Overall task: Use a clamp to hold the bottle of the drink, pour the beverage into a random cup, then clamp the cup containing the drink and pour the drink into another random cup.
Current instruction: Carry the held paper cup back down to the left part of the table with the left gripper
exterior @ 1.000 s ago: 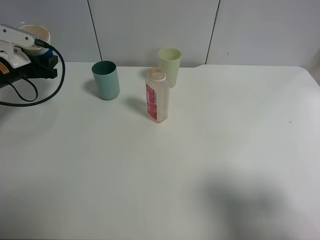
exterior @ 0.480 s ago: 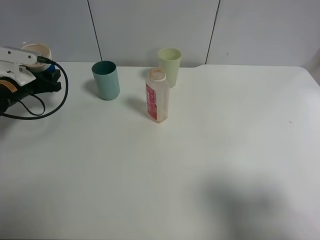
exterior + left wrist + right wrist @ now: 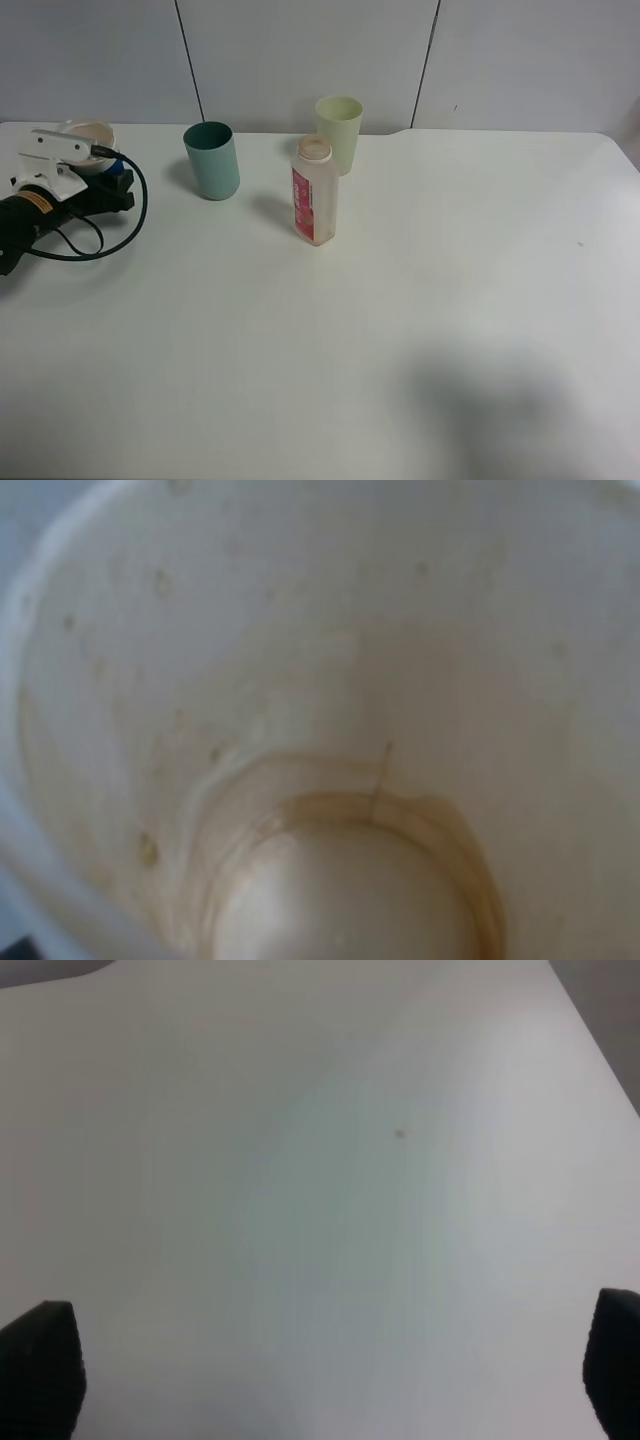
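Observation:
The bottle, whitish with a pink-red label and no cap, stands upright in the middle of the table. A teal cup and a pale green cup stand behind it. At the far left, the clamp, my left gripper, is shut on the cup containing the drink, whose blue sleeve shows between the black fingers. The left wrist view looks straight into that cup: its bottom carries only a thin brown ring of beverage. My right gripper is open over bare table.
A black cable loops from the left arm over the table. The white table runs out near the right edge of the exterior view. A small dark speck marks the surface under the right gripper.
The left arm has come down and a little to the right with the cup in its grip. The bottle and the two other cups have stayed put.

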Robot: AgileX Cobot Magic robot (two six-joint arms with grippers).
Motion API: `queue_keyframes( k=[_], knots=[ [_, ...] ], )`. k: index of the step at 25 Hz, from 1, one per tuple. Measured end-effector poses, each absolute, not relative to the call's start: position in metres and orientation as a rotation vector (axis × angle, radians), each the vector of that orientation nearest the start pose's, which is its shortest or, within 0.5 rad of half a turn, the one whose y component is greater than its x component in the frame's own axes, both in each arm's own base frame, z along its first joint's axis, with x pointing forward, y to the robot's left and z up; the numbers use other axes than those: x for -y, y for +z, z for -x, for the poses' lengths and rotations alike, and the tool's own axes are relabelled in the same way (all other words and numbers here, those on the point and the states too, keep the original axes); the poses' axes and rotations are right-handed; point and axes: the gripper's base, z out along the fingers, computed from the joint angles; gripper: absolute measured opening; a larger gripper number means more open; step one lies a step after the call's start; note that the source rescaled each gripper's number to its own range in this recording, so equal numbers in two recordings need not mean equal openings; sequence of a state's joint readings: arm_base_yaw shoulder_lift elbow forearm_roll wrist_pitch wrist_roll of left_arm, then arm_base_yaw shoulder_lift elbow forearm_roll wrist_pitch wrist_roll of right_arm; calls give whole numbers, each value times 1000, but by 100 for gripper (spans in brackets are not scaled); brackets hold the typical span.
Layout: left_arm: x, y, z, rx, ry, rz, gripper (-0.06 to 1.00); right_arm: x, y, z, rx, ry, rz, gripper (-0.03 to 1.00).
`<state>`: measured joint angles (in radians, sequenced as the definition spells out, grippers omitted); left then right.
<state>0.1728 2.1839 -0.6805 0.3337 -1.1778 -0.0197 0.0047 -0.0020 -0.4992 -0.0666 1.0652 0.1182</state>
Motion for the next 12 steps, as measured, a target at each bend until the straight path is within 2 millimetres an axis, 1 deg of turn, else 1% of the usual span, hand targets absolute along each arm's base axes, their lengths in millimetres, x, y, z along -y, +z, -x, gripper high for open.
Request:
queue_keyframes(
  k=[4, 12],
  knots=[
    [-31, 62, -337, -1819, -82, -158, 0, 5, 277, 5, -2042, -3, -119, 100],
    [-31, 61, -337, -1820, -82, -158, 0, 5, 277, 5, -2042, -3, -119, 100]
  ],
)
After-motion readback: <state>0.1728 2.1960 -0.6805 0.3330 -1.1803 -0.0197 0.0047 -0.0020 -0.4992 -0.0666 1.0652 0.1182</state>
